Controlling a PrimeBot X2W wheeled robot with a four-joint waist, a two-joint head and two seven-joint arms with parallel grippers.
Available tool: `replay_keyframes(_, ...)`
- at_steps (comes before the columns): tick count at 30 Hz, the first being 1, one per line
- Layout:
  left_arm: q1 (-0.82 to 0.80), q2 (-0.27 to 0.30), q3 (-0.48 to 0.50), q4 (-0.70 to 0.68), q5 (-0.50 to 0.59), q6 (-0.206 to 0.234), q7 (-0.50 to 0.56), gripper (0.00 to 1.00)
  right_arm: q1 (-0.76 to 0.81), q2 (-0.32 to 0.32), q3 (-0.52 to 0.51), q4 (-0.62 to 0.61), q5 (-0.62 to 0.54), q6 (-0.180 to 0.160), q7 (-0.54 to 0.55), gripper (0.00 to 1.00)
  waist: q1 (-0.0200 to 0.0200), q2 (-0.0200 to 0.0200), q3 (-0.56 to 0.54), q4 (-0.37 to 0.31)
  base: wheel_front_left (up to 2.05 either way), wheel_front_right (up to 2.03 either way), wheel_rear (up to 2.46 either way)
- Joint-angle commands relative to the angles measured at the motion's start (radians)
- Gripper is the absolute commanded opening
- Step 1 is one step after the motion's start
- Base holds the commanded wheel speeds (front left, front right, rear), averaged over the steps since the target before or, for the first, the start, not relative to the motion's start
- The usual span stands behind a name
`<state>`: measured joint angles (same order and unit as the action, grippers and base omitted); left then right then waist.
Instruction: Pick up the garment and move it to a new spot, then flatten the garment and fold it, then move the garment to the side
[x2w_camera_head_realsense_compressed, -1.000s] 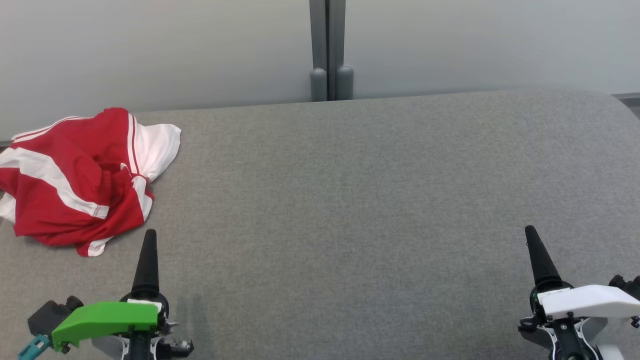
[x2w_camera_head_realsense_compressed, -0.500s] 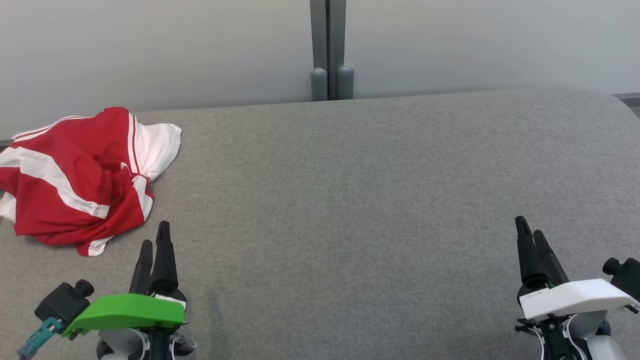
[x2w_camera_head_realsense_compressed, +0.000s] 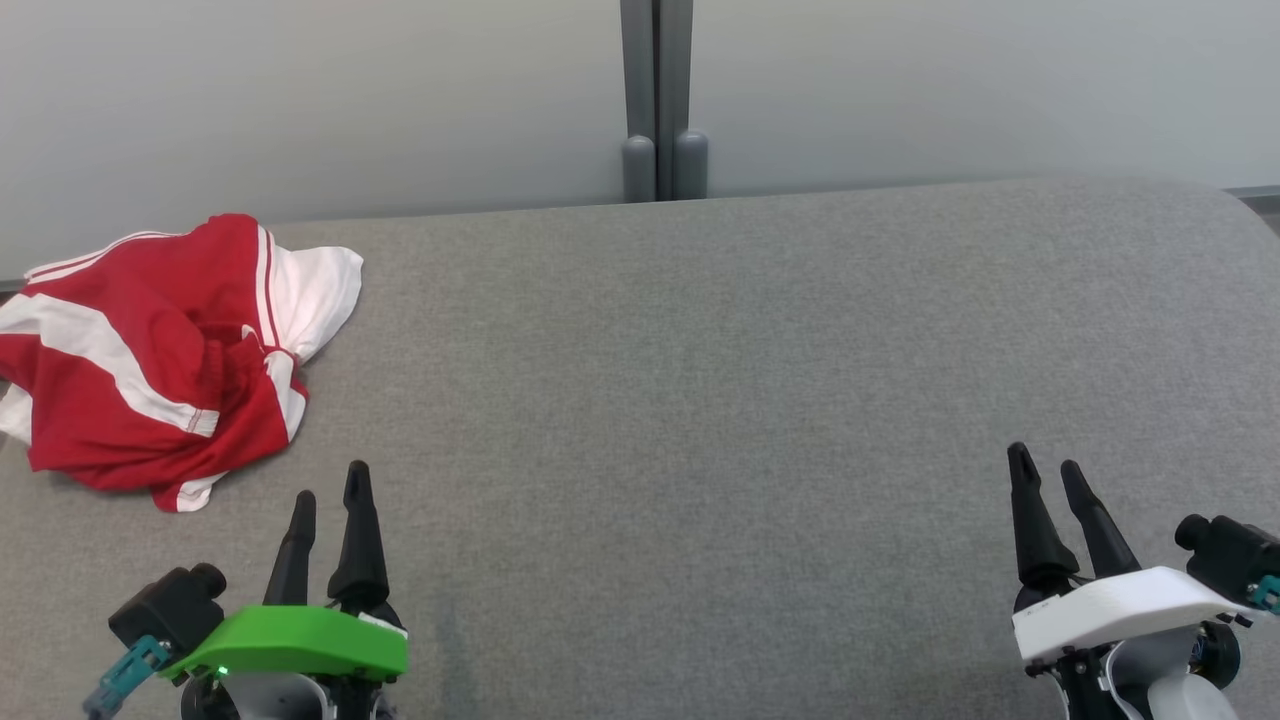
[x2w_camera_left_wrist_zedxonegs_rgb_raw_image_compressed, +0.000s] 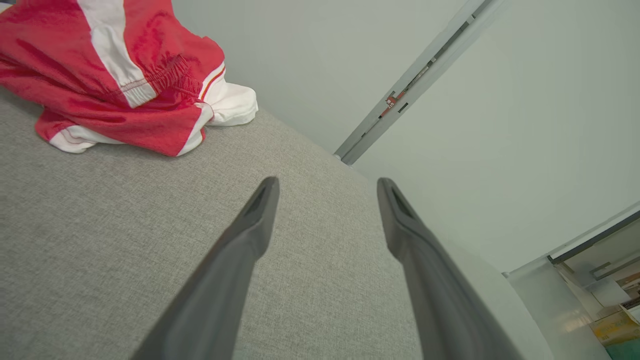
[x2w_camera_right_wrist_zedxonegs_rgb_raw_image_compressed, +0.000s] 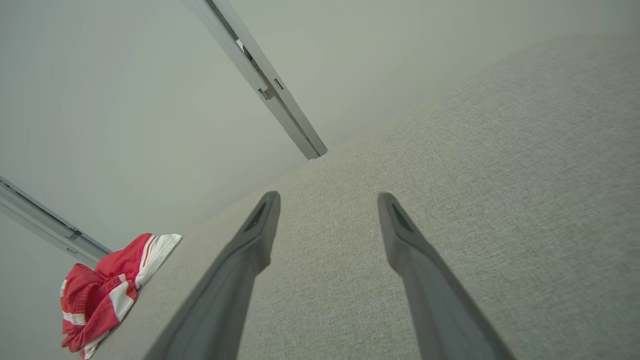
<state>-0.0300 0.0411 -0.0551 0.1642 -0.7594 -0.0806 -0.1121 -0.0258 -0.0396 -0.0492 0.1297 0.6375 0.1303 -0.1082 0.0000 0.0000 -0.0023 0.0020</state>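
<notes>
- Grey fabric-topped table stretches wide in front of you, with a pale wall behind it and a grey post in the middle. Loads of bare room to work with.
- Your garment, the red and white one, sits crumpled in a heap at the far left of the table, up by the back edge.
- Left end effector hovers near the heap's front corner, fingers spread apart and nothing between them. Right end effector is well away on the right side, also spread and holding nothing.
- Looks to me like you're at the very first step, the pickup. I'd go in with the left one since it's the close one.
- Tip: aim for a raised fold or the gathered elastic bit on top, not the flat hem. Come down from above and pinch enough layers that it can't slip out.
- Lift it clear before carrying it toward the middle, otherwise dragging over that fabric top will probably bunch it worse.
</notes>
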Motion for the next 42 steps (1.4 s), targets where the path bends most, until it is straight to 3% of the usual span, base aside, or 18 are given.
replay_keyframes(1,0.001,0.007,-0.005,-0.007,0.035,-0.005,-0.009,1.0,0.005,-0.007,0.003,-0.004,-0.036,0.0,-0.014,1.0,0.0,0.0,0.0,-0.001,0.0,0.0,0.0)
replay_keyframes(18,0.018,0.009,-0.034,0.029,0.194,-0.003,-0.055,1.0,0.012,-0.009,0.019,0.027,-0.236,0.0,-0.059,1.0,0.0,0.0,0.0,0.0,0.0,0.0,0.0)
replay_keyframes(42,0.029,0.011,-0.052,0.106,0.327,-0.009,-0.111,1.0,0.023,-0.011,0.031,0.028,-0.456,0.0,-0.115,1.0,0.0,0.0,0.0,0.004,0.0,0.0,0.0)
